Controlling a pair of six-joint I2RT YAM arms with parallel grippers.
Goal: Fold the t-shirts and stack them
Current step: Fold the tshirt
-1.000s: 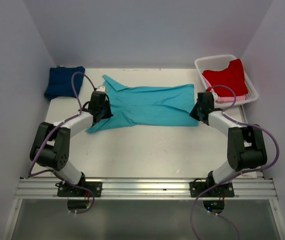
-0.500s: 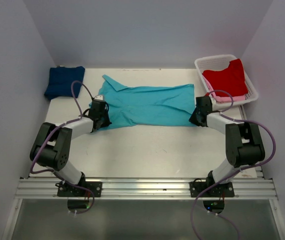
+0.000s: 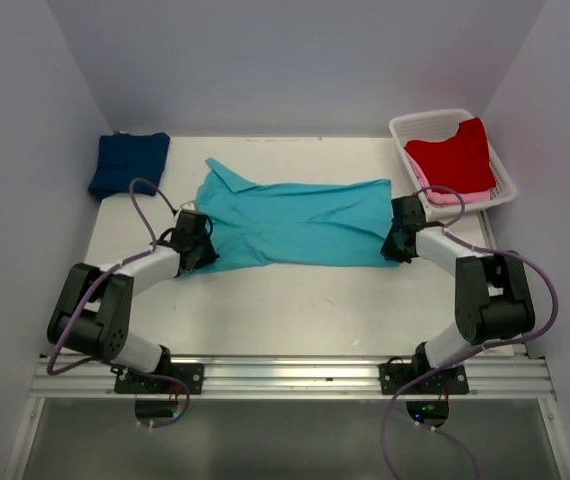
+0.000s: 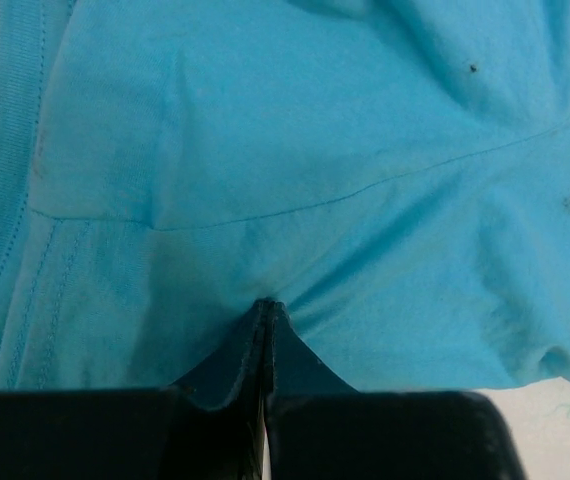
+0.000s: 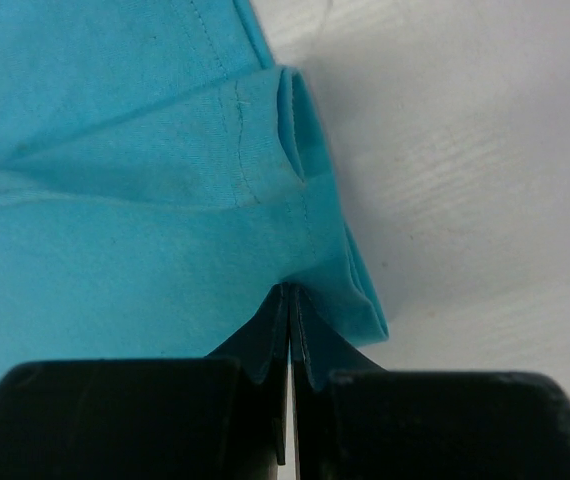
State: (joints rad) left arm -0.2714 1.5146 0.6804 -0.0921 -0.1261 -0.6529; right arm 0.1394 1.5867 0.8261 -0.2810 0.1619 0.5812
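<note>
A turquoise t-shirt (image 3: 290, 220) lies folded lengthwise across the middle of the table. My left gripper (image 3: 195, 248) is shut on its near left edge, and in the left wrist view the closed gripper (image 4: 268, 306) pinches cloth (image 4: 295, 150) that wrinkles away from the tips. My right gripper (image 3: 397, 240) is shut on the near right corner. In the right wrist view the closed gripper (image 5: 289, 292) bites the hemmed corner (image 5: 165, 180). A folded navy t-shirt (image 3: 128, 163) sits at the far left. A red t-shirt (image 3: 452, 155) lies over a pink one (image 3: 452, 198) in the basket.
The white slotted basket (image 3: 435, 118) stands at the far right corner of the table. Grey walls close in the table on the left, the back and the right. Purple cables loop from both arms above the table.
Both grippers have come down and toward the near edge, still shut on the turquoise shirt. The shirt has slid a little nearer and lies flatter; its near left flap has drawn in.
</note>
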